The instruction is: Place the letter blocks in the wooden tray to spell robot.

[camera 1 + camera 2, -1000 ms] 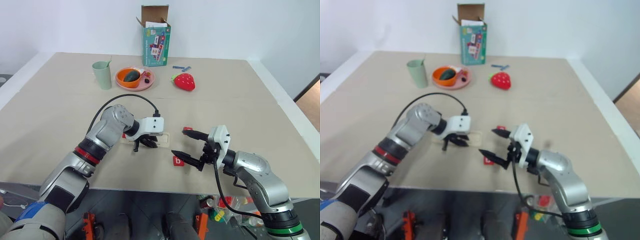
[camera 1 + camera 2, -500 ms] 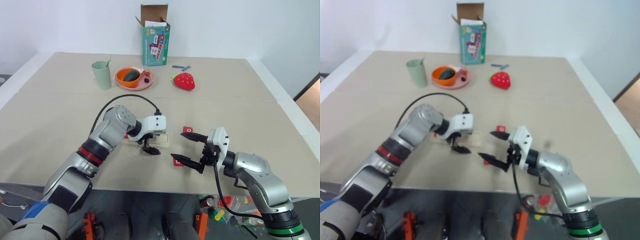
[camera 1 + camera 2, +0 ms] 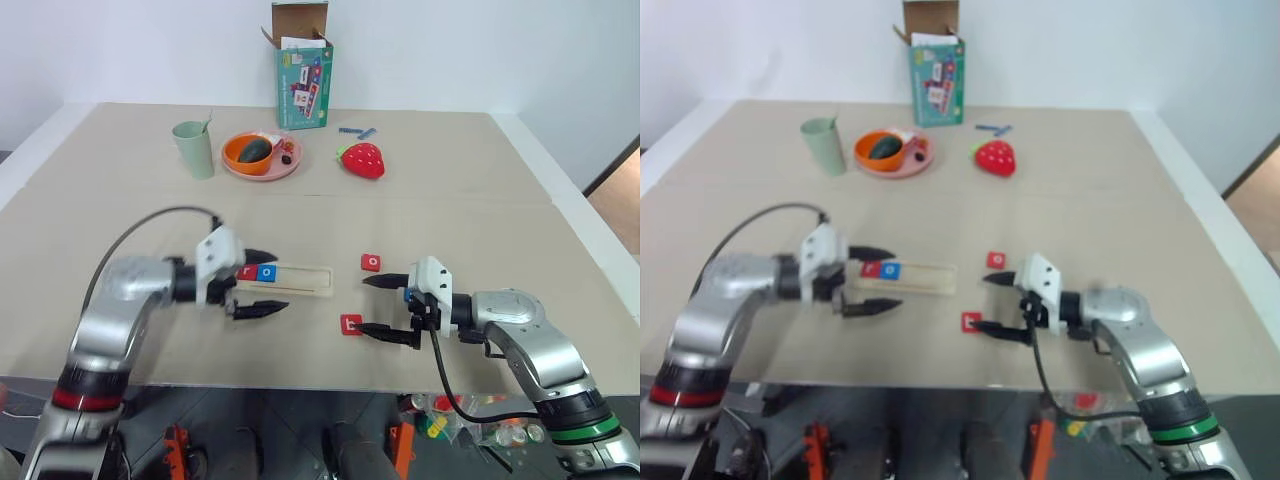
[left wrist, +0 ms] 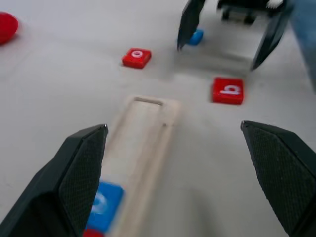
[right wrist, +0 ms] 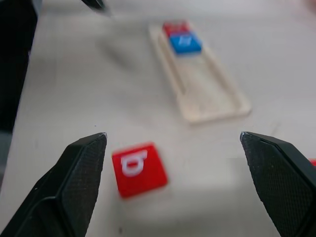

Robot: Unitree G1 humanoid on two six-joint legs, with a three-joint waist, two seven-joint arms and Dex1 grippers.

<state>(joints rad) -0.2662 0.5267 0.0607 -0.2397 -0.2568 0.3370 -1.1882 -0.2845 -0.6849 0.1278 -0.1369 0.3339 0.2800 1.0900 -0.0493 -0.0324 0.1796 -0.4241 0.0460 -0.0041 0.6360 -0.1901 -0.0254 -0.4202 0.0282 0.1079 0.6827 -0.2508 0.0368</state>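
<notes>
Beige tabletop is bounded by white walls. The wooden tray holds a red block and a blue block at its left end. A red "b" block is legible in the left wrist view. Another red block and a blue block lie loose. The left gripper and right gripper are spread wide, empty. A strawberry, plate, cup and box stand beyond.

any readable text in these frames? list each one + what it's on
"b": white letter on the red block lying on the table, outside the wooden tray.
"o": white letter on the other loose red block, also outside the tray.
Blue block in the tray: a white letter "o".
Red block in the tray: a white letter "r".
Blue block by the right claw: no letter legible.
Green printed box: print too small to read.
</notes>
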